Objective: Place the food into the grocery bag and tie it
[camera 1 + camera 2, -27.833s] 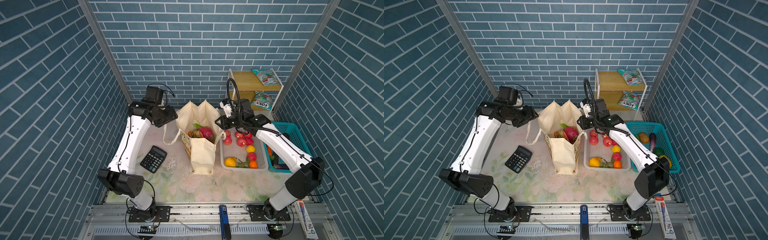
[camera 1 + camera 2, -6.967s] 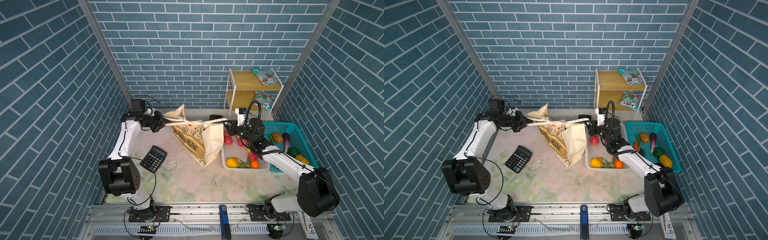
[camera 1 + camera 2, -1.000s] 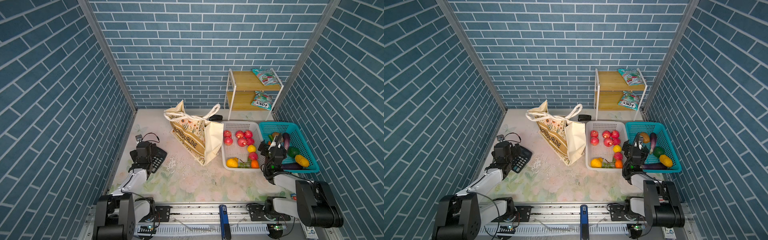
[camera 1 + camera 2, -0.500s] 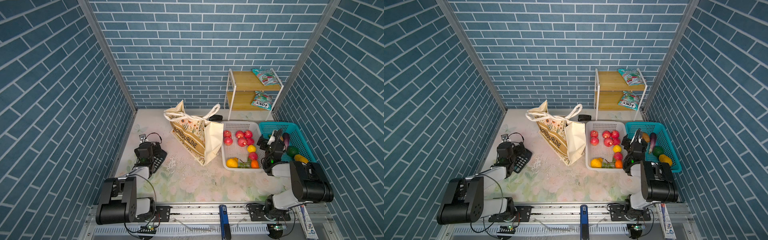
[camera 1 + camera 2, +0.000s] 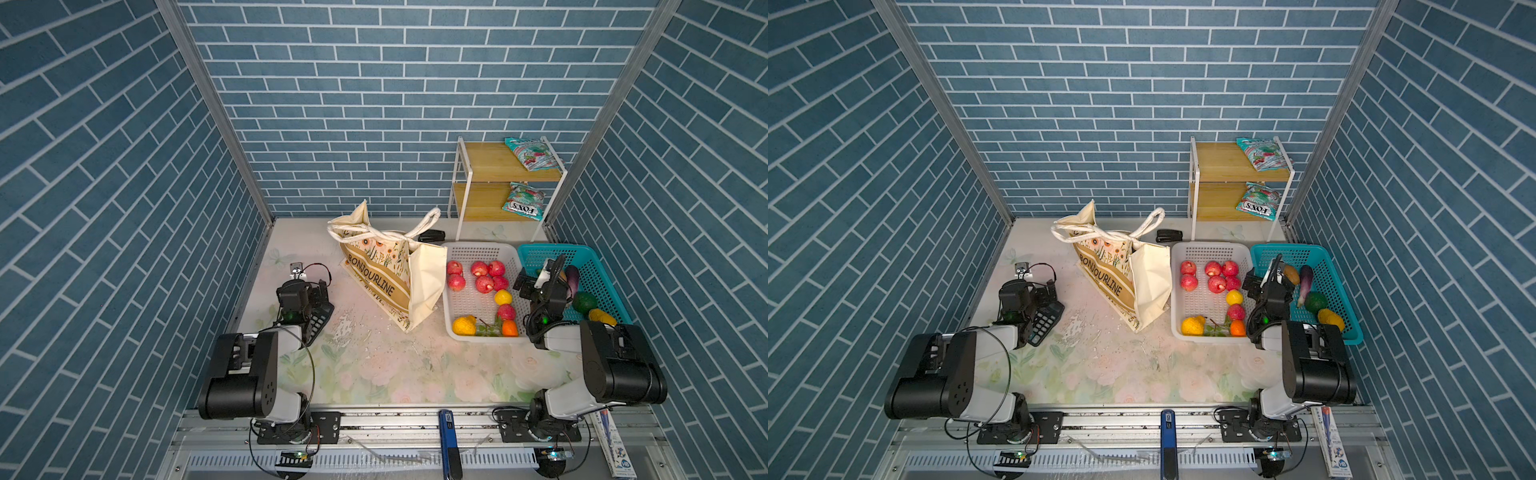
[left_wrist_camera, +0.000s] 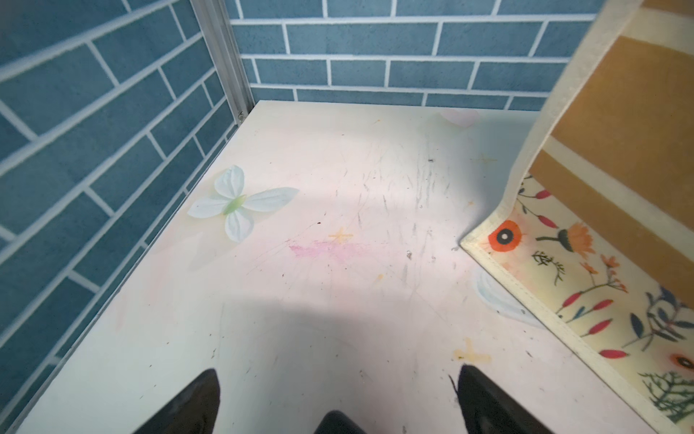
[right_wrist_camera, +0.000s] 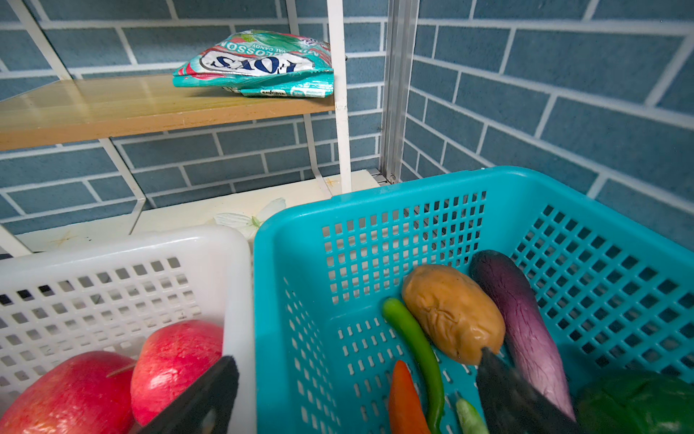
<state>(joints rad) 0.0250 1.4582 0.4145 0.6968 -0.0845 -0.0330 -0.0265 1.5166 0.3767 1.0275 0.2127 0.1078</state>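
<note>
Grocery bag: the grocery bag (image 5: 386, 274) stands in the middle of the counter (image 5: 374, 365), leaning a little, just beside the white basket (image 5: 478, 249).
Rope handles: the rope handles (image 5: 399, 232) are crossed and drawn together above the bag's mouth, so the mouth is closed. What is inside is hidden.
What changed: some seconds ago both claws were pulling the handles apart to opposite sides. Now both arms are folded back at the near edge of the counter and nothing touches the bag.
Left claw: the left claw (image 6: 334, 375) is spread wide and holds nothing. It hangs above the calculator (image 5: 318, 322), well apart from the bag.
Right claw: the right claw (image 7: 356, 357) is also spread wide and empty, over the rims where the white basket meets the teal basket (image 7: 375, 199).
Food left outside: red fruits (image 5: 456, 282) are in the white basket and snack packets (image 5: 530, 153) on the shelf (image 5: 482, 166).
Meaning: I judge the tying is finished and the task is at its end, though the knot's tightness cannot be told.
</note>
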